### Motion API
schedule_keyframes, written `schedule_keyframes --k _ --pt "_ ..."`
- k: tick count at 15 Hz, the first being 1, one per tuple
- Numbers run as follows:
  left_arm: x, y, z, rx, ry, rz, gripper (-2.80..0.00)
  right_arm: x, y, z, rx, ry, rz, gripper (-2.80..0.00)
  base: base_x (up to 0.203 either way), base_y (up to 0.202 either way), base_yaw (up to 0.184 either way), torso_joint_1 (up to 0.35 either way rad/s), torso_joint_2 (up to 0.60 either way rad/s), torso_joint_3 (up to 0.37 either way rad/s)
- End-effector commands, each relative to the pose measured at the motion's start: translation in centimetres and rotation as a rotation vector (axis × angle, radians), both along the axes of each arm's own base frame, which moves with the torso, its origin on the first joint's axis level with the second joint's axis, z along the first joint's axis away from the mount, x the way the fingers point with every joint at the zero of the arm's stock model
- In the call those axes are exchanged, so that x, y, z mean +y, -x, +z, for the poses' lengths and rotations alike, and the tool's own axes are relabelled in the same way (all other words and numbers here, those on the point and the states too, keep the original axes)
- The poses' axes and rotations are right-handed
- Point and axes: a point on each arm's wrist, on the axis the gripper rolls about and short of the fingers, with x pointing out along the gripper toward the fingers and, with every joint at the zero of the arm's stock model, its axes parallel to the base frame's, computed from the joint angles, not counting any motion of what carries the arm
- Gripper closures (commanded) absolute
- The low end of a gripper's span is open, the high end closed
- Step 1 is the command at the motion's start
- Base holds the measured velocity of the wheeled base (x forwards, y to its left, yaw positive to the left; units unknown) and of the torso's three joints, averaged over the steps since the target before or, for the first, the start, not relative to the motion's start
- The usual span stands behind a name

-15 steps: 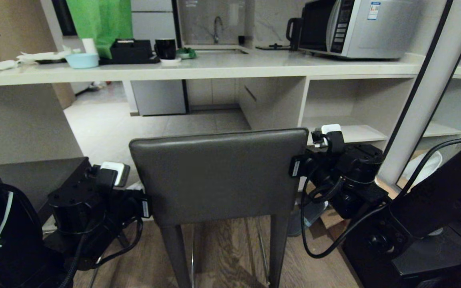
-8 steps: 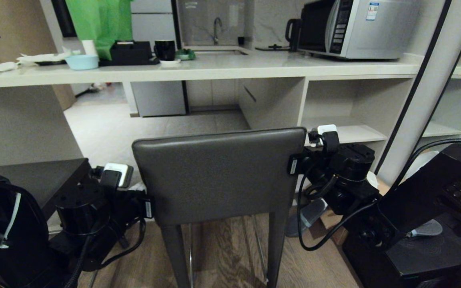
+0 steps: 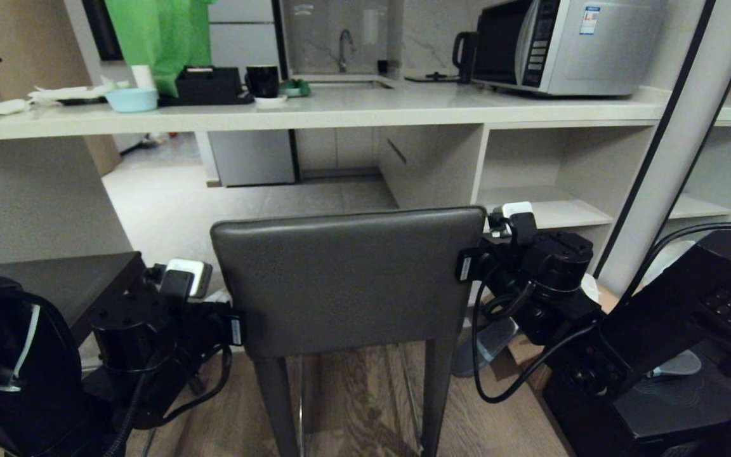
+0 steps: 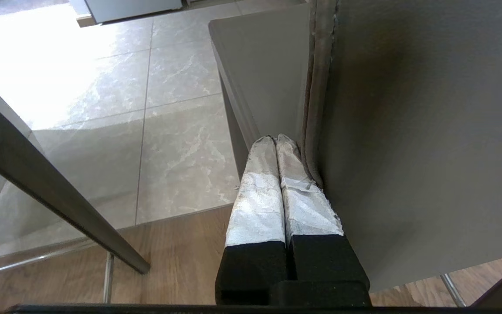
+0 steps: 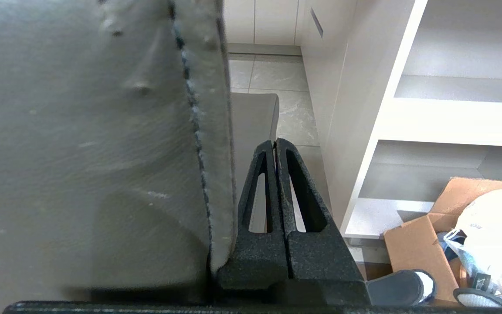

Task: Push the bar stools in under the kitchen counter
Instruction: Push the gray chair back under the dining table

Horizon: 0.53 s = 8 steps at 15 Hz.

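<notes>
Stool parked in front of the desk, not under it yet

Left gripper (image 4: 276, 144) and right gripper (image 5: 275, 146), jaws pressed together, hug both sides of the stool (image 3: 348, 279) backrest; desk (image 3: 353, 108) sits just beyond.

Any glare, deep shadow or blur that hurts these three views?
Left wrist view: strong glare whitens the floor tiles; the stool backrest is in shadow. Right wrist view: evenly lit, backrest close and slightly soft. Head view: dim, both arms nearly featureless black, the counter readable.
</notes>
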Motion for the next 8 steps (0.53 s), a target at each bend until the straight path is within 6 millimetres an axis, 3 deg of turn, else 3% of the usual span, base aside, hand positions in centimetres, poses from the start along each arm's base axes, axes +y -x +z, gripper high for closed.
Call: schedule_keyframes --k 1,4,8 --pt "-0.02 -0.08 -0.15 0.001 -0.003 0.002 0.0 0.17 -0.12 -0.23 0.0 0.003 0.001 0.0 0.0 0.0 0.0 0.0 0.0 0.0" --pt "-0.23 0.09 -0.15 0.002 -0.004 -0.007 0.0 0.37 -0.34 -0.37 -0.002 0.004 0.003 0.0 0.041 0.0 -0.002 -0.001 0.0 0.002" --pt "-0.2 0.26 -0.22 0.008 -0.007 -0.009 0.0 0.29 -0.32 -0.26 -0.005 0.003 0.001 0.0 0.193 0.0 0.003 0.003 0.0 0.001"
